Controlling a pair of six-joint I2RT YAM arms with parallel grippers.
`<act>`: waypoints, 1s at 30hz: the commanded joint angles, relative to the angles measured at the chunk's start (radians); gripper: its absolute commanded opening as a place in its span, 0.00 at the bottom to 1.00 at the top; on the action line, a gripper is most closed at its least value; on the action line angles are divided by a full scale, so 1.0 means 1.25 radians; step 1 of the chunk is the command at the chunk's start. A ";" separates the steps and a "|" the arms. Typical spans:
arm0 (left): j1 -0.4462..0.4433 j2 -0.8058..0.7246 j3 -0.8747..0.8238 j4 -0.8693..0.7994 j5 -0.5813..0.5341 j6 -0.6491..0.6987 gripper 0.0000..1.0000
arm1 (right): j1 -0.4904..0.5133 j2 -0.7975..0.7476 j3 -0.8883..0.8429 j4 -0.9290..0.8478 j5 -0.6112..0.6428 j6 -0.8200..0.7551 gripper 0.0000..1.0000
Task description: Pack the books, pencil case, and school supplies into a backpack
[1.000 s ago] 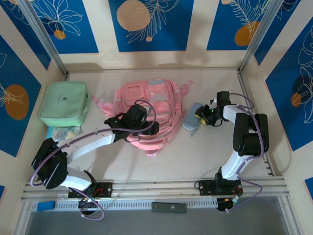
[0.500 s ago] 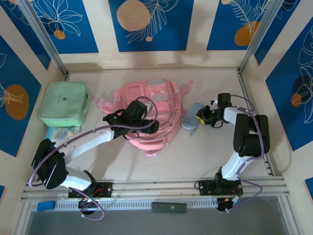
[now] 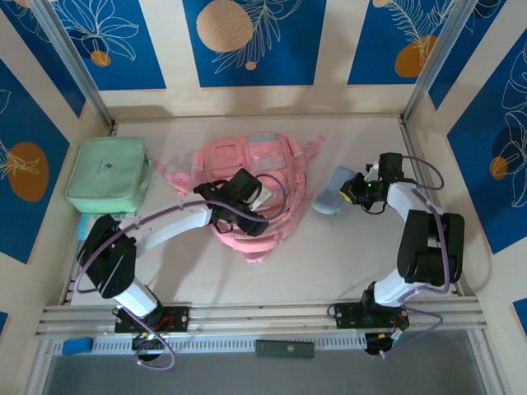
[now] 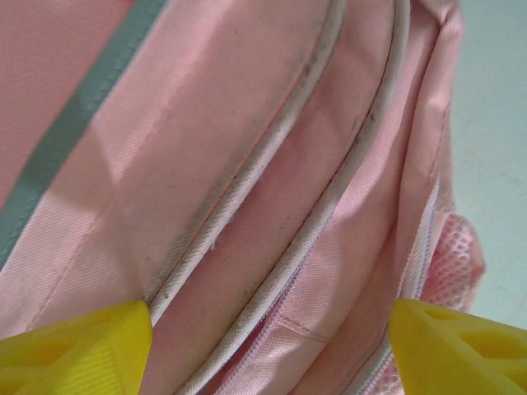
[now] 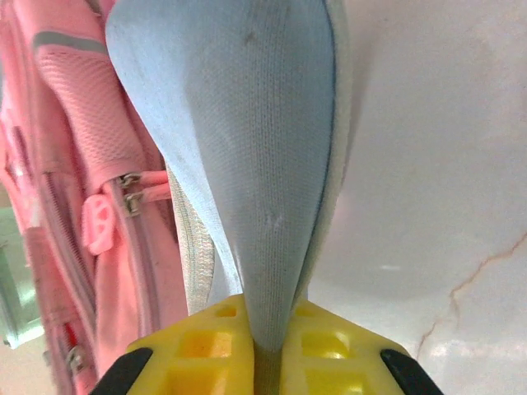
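Observation:
The pink backpack lies flat at mid-table. My left gripper hovers right over its lower front, open. In the left wrist view its yellow fingertips stand wide apart over the backpack's piping and a zipper seam, gripper holding nothing. To the backpack's right, my right gripper is shut on the end of the grey-blue pencil case. The right wrist view shows the pencil case pinched between the yellow pads, gripper, with the backpack beside it. The books are partly in view.
A mint green square bag sits at the far left, near the wall. Upright wall panels close in the table on three sides. Metal rails run along the near edge by the arm bases. Bare tabletop lies in front of the backpack.
My right gripper shut on the pencil case and carried it a little to the right and back. The left arm swung right across the backpack, its jaws opening slightly wider.

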 commanded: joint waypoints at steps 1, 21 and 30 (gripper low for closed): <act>-0.006 0.025 0.036 0.002 -0.040 0.079 0.76 | -0.004 -0.046 0.006 -0.054 -0.029 0.001 0.05; -0.013 0.123 0.122 -0.055 -0.027 0.208 0.96 | -0.004 -0.133 0.012 -0.100 -0.058 0.006 0.05; 0.022 0.130 0.173 -0.022 -0.105 0.242 0.83 | 0.008 -0.165 0.015 -0.122 -0.060 0.008 0.05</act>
